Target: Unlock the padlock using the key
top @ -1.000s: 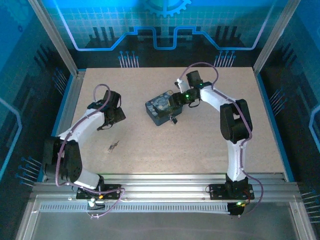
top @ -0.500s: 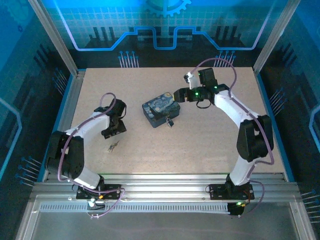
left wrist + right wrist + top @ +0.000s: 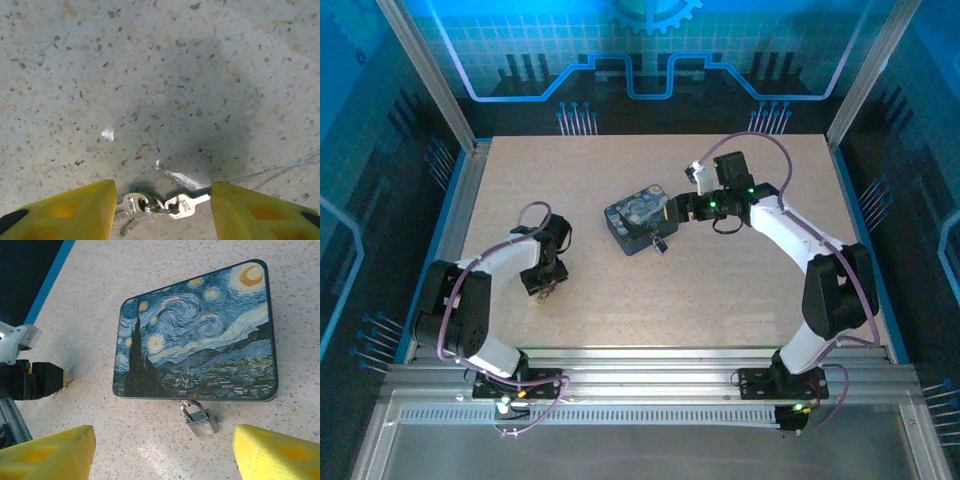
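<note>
- Around the tin (image 3: 195, 335), bare worktop (image 3: 650, 300) lies open on its far, near and left sides.
- The padlock (image 3: 200, 419) hangs at the tin's near-right edge, a small obstacle there.
- The right claw (image 3: 682, 208) and its arm crowd the tin's right side.
- Well left of the tin, the left claw (image 3: 542, 285) stands low, with the key (image 3: 160, 205) filling nearly its whole gap.

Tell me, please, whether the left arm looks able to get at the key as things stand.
Probably yes: its jaws stand either side of the key, which lies on the bare table with nothing in between.
</note>
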Robot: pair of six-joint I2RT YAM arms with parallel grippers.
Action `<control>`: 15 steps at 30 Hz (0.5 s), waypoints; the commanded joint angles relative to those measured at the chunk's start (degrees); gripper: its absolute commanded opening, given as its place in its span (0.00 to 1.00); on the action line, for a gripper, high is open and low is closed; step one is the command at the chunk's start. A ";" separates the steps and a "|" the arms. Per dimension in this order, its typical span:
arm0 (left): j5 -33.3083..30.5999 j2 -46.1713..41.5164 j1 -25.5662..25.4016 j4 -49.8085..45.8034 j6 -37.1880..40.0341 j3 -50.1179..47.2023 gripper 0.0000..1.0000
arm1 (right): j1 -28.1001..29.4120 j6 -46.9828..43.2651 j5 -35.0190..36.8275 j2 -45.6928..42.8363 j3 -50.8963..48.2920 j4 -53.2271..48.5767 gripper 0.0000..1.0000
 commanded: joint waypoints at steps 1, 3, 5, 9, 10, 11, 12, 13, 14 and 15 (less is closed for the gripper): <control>1.94 -1.94 -0.11 -0.73 -1.80 -2.91 0.52 | 0.95 0.28 0.74 -1.90 -2.07 -0.38 0.73; 2.45 -1.65 -0.12 0.47 -1.99 -3.58 0.49 | 1.29 0.48 0.84 -2.02 -2.52 -0.15 0.73; 3.08 -1.42 -0.12 1.76 -2.08 -3.90 0.48 | 1.67 0.63 0.93 -2.18 -2.81 -0.10 0.73; 3.72 -0.45 -0.11 3.79 -1.91 -3.71 0.45 | 2.67 0.96 1.12 -2.19 -3.19 0.05 0.73; 3.77 -0.16 -0.12 3.97 -1.91 -3.54 0.43 | 2.87 1.07 1.07 -2.19 -3.27 0.07 0.73; 3.80 0.11 -0.12 4.28 -1.90 -3.43 0.39 | 3.20 1.09 1.06 -2.28 -3.28 0.07 0.73; 3.81 0.29 -0.12 4.38 -1.89 -3.34 0.37 | 3.44 1.03 1.07 -2.33 -3.34 0.02 0.73; 3.85 0.40 -0.12 4.45 -1.86 -3.37 0.35 | 3.67 1.01 1.10 -2.37 -3.36 -0.04 0.73; 3.89 0.42 -0.12 4.43 -1.82 -3.40 0.34 | 3.85 0.94 1.23 -2.46 -3.44 -0.09 0.73; 4.09 0.22 -0.12 4.47 -1.70 -3.39 0.31 | 3.93 0.92 1.36 -2.52 -3.53 -0.11 0.73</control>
